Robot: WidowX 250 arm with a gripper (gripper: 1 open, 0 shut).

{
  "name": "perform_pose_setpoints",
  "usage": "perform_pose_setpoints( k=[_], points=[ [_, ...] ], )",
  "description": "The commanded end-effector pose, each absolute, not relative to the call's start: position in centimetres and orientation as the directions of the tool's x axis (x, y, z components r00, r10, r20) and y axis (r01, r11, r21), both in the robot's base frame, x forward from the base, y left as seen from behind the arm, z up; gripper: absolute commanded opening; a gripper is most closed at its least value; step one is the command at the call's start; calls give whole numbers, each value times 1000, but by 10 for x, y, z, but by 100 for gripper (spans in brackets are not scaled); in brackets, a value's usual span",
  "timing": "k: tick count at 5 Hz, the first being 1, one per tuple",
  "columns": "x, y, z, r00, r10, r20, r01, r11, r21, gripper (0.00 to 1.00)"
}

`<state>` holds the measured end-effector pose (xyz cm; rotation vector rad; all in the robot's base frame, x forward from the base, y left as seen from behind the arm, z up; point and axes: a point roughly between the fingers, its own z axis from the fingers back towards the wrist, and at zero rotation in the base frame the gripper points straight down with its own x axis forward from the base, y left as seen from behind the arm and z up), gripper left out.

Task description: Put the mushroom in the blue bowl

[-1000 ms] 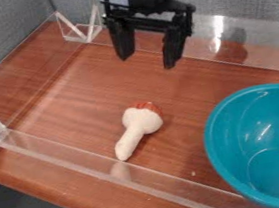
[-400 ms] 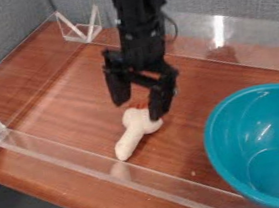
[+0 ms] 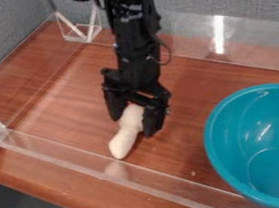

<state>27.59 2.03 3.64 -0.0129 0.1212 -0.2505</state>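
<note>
My jaws (image 3: 135, 117) point straight down and stand wide apart, one black finger (image 3: 114, 112) on each side of the mushroom (image 3: 128, 134). I cannot tell whether either finger touches it; nothing is gripped.

The mushroom lies on its side on the wooden worktop (image 3: 60, 95), about midway along the near edge and a little back from it. Its cream stem points toward the near edge, and its cap end sits up between my fingers, mostly hidden by them.

The blue bowl (image 3: 265, 145) stands upright at the near right corner of the worktop, well apart from the mushroom, its glossy inside holding nothing that I can see.

A low clear plastic wall (image 3: 58, 163) runs along the near edge of the worktop, just in front of the mushroom, and another clear panel (image 3: 232, 34) stands along the far edge. My black arm (image 3: 133, 26) rises from the jaws toward the far edge.
</note>
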Motion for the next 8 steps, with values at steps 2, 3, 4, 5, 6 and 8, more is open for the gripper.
perform_pose_setpoints(
  k=[2,3,4,5,6,8],
  points=[
    [279,24,28,957,-269,-109,266,963,-37,0],
    [279,24,27,955,-277,-106,275,961,-40,0],
    [277,24,29,954,-282,-99,279,959,-43,0],
    [276,24,31,953,-287,-92,284,958,-45,0],
    [275,24,34,952,-293,-86,290,956,-46,0],
    [272,23,39,950,-303,-74,300,953,-48,0]
  ],
)
